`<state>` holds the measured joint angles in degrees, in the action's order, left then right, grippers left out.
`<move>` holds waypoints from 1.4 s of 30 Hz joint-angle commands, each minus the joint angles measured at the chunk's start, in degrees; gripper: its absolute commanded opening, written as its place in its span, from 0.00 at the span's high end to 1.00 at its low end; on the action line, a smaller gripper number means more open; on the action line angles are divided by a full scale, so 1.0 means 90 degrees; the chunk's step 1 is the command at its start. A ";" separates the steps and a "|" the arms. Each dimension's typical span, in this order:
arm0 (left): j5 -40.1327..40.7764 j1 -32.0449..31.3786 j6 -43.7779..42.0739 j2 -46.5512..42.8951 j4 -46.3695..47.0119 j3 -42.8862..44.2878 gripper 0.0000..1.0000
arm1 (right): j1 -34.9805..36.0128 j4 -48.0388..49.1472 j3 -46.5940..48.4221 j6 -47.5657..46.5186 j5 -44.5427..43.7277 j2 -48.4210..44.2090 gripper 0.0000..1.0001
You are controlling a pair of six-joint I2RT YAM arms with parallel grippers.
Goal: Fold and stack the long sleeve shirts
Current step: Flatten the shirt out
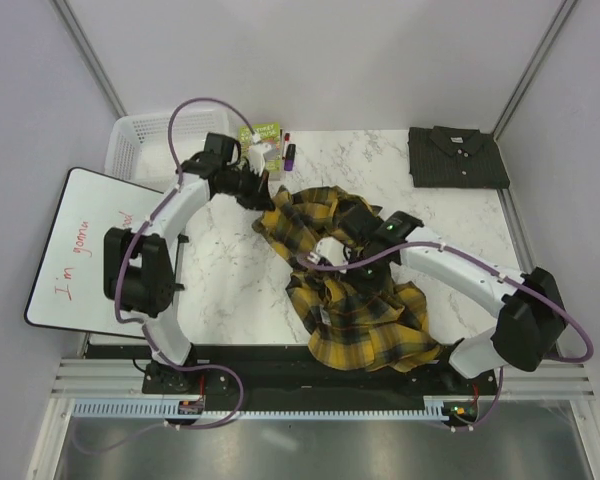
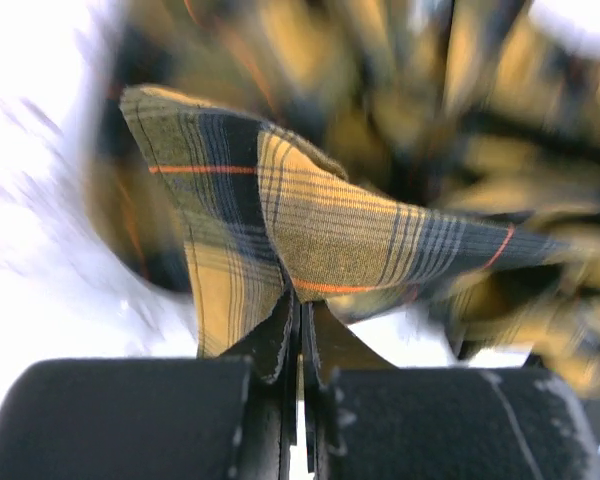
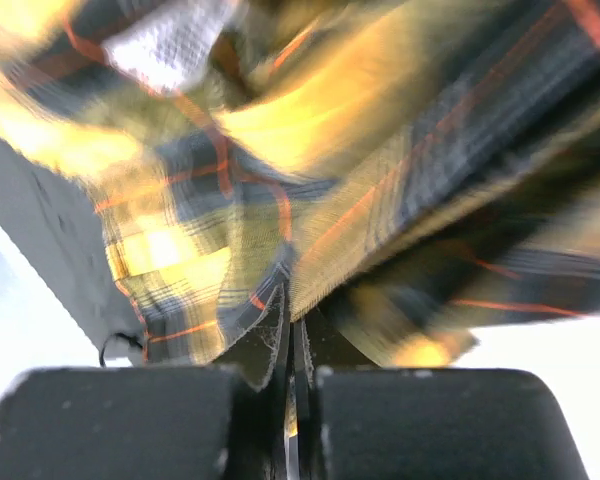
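Left gripper (image 2: 300, 318) and right gripper (image 3: 292, 335) pinch the plaid shirt (image 1: 365, 322), folds blurred.

In the left wrist view the plaid shirt (image 2: 310, 235) is sharp only at the fold nearest the lens. The rest smears into a yellow-and-black blur and runs off the top and right edges. From above, the right gripper (image 1: 332, 254) is buried in cloth with its fingertips hidden, and the print on the green card (image 1: 262, 135) is too small to read.

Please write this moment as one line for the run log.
left claw: shut on plaid shirt | right claw: shut on plaid shirt | plaid shirt: crumpled, unfolded | grey shirt: folded, far right, apart
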<state>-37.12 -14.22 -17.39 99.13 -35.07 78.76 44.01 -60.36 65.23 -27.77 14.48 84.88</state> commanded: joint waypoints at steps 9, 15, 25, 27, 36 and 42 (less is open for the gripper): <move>-0.0425 0.0076 0.1630 0.0746 0.0283 0.2171 0.00 | -0.2711 0.1332 0.3797 0.0799 0.1165 -0.0379 1.00; -0.1109 -0.0050 0.1609 -0.2232 0.0947 -0.1775 0.00 | -0.3336 0.2865 0.3650 0.1844 0.0316 -0.0535 1.00; -0.0612 -0.1837 0.2205 -0.2392 0.1142 -0.2736 0.00 | -0.3454 0.3493 0.4900 0.2246 -0.0620 -0.0261 1.00; -0.0582 -0.1906 0.2322 -0.2401 0.1308 -0.2842 0.00 | -0.3464 0.3756 0.4843 0.2188 -0.0914 -0.0320 1.00; -0.0963 -0.2424 0.2937 -0.2138 0.3026 -0.3497 0.11 | -0.3474 0.4675 0.4412 0.2041 -0.1736 -0.0789 1.00; -0.1149 -0.2522 0.3406 -0.1796 0.4500 -0.3937 0.30 | -0.3484 0.4763 0.4451 0.1992 -0.1785 -0.0808 1.00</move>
<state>-44.95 -36.53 8.36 81.12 -7.44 44.91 12.88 -23.22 104.51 -9.32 0.89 79.72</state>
